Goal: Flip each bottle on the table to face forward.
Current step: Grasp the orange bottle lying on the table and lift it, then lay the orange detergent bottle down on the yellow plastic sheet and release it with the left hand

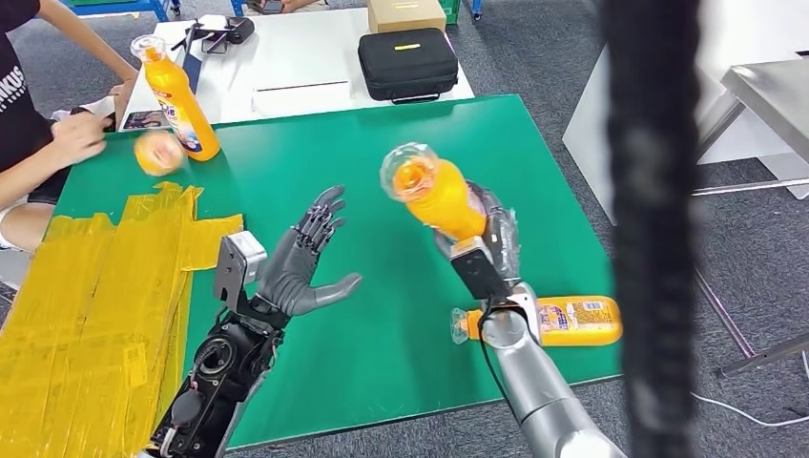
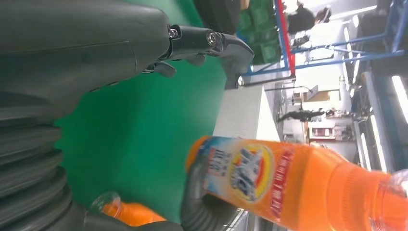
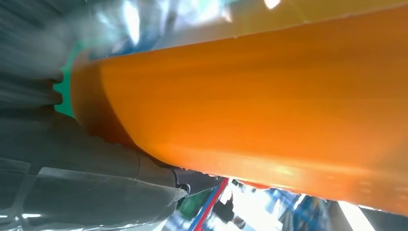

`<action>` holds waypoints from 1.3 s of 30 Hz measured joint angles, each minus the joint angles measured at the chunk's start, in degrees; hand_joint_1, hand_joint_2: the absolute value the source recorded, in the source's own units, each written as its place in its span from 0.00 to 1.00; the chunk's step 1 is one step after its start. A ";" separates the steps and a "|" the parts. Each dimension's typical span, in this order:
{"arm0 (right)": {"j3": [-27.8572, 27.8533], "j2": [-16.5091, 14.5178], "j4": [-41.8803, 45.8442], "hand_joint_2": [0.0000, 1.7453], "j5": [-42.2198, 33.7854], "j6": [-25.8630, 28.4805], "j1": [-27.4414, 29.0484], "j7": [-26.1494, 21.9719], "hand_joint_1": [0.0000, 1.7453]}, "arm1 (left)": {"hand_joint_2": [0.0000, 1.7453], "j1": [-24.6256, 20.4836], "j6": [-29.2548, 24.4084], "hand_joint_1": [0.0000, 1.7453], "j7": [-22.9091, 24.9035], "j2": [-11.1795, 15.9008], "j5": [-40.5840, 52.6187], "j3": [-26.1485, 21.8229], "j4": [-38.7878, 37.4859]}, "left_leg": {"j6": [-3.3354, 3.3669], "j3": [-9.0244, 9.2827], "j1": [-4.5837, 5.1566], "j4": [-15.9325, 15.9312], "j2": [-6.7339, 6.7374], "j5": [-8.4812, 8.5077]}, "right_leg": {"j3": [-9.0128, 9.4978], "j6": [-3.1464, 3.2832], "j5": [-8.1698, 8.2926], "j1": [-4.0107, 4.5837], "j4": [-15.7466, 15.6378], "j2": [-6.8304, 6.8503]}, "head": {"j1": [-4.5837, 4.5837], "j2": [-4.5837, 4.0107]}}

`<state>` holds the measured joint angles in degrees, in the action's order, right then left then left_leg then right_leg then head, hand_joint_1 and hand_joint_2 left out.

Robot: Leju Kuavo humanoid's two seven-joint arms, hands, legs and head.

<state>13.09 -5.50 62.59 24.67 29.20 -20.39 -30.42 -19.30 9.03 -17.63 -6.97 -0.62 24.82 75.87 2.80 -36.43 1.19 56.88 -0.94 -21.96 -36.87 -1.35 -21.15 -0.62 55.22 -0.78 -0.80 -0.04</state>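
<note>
My right hand (image 1: 485, 246) grips an orange bottle (image 1: 441, 198) by its lower body and holds it above the green table (image 1: 315, 153), its clear cap tilted toward me. The same bottle's printed label (image 2: 243, 173) faces the left wrist camera, and its orange side (image 3: 250, 101) lies close against the right wrist camera. My left hand (image 1: 307, 258) hovers to the left of the bottle, fingers spread, holding nothing. A second orange bottle (image 1: 563, 321) lies on its side near the table's front right edge, behind my right forearm. A third (image 1: 177, 95) stands upright at the far left.
A person's hand (image 1: 76, 135) at the far left is beside a blurred orange bottle (image 1: 157, 153). Yellow tape sheets (image 1: 105, 286) cover the table's left part. A black case (image 1: 407, 63) sits on the white table behind. A dark blurred strap (image 1: 649, 229) hangs at the right.
</note>
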 joint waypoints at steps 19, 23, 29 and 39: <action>11.87 -4.23 -5.14 1.00 2.06 -5.57 -3.12 3.20 1.00 | 1.00 0.21 -8.21 0.00 -1.85 -0.06 2.92 0.36 3.01 | -0.01 -0.01 0.00 0.00 -0.01 0.01 | -0.02 0.00 0.00 0.00 0.00 0.00 | -0.01 0.00; 13.59 -4.80 -7.71 1.00 1.96 -6.41 -4.38 3.25 1.00 | 1.00 0.21 -8.52 0.00 -2.17 -0.07 2.48 0.36 3.01 | -0.01 0.00 0.00 0.00 0.00 0.02 | -0.02 0.01 0.00 0.00 0.00 0.00 | 0.00 0.00; 15.29 -5.57 -10.27 1.00 1.69 -7.21 -5.41 3.38 1.00 | 1.00 0.23 -8.81 0.00 -2.32 -0.07 1.92 0.39 3.01 | -0.01 -0.01 0.00 0.00 -0.01 0.01 | -0.03 0.01 0.00 0.00 0.00 0.00 | -0.01 0.00; 16.71 -6.34 -12.89 1.00 1.73 -7.83 -6.12 3.92 1.00 | 1.00 0.62 -8.95 0.04 -2.32 -0.07 1.35 0.43 3.01 | -0.01 -0.01 0.00 0.00 -0.01 0.01 | -0.03 0.01 0.00 0.00 0.00 0.00 | -0.01 0.00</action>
<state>29.80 -11.84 49.70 26.39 21.37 -26.50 -26.50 -18.68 0.08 -19.96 -7.04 0.73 25.25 78.88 2.79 -36.45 1.19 56.88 -0.95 -21.94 -36.90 -1.34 -21.15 -0.62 55.22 -0.78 -0.81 -0.04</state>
